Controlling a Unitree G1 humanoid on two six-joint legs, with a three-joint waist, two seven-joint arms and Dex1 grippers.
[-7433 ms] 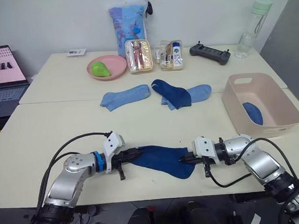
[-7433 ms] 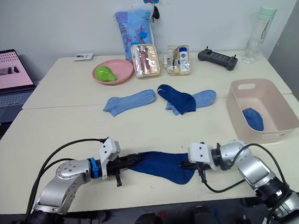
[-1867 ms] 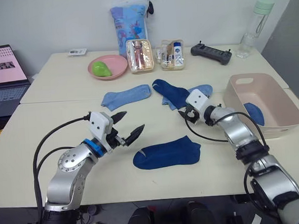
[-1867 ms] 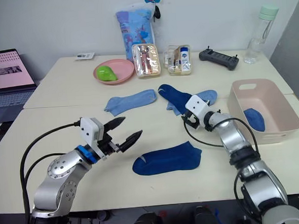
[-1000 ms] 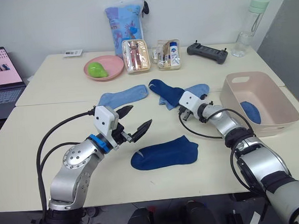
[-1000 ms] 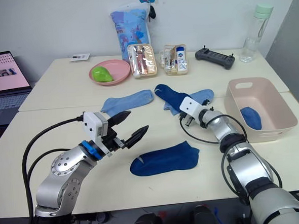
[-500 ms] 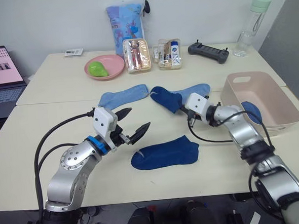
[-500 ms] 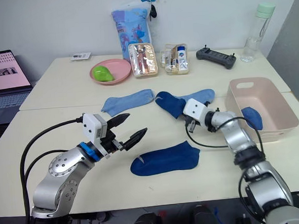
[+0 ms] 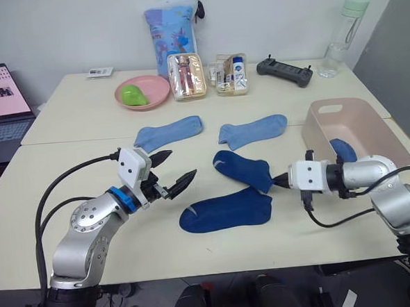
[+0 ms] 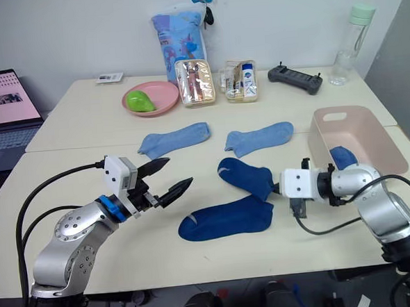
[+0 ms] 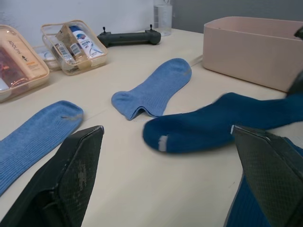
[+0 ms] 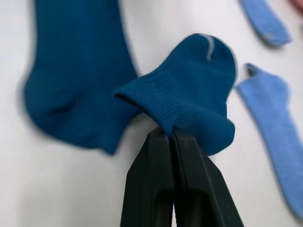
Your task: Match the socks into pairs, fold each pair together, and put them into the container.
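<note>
A dark blue sock (image 9: 226, 210) lies flat near the table's front. My right gripper (image 9: 278, 182) is shut on the cuff of a second dark blue sock (image 9: 242, 168), held just behind the flat one; the pinch shows at the fingertips (image 12: 163, 135). Two light blue socks (image 9: 167, 133) (image 9: 252, 130) lie flat farther back, apart from each other. My left gripper (image 9: 183, 164) hangs open and empty to the left of the dark socks. The pale pink container (image 9: 313, 129) stands at the right with a blue item (image 9: 342, 148) inside.
Along the back are a pink plate (image 9: 160, 85) with a green object, two clear pouches (image 9: 188, 76), a black controller (image 9: 284, 69), a bottle (image 9: 341, 28) and a blue bag (image 9: 172, 30). A laptop (image 9: 0, 103) sits at the far left.
My right gripper has pulled the dark blue sock off the light blue one and toward the front, beside the flat dark sock. The left gripper has opened and risen.
</note>
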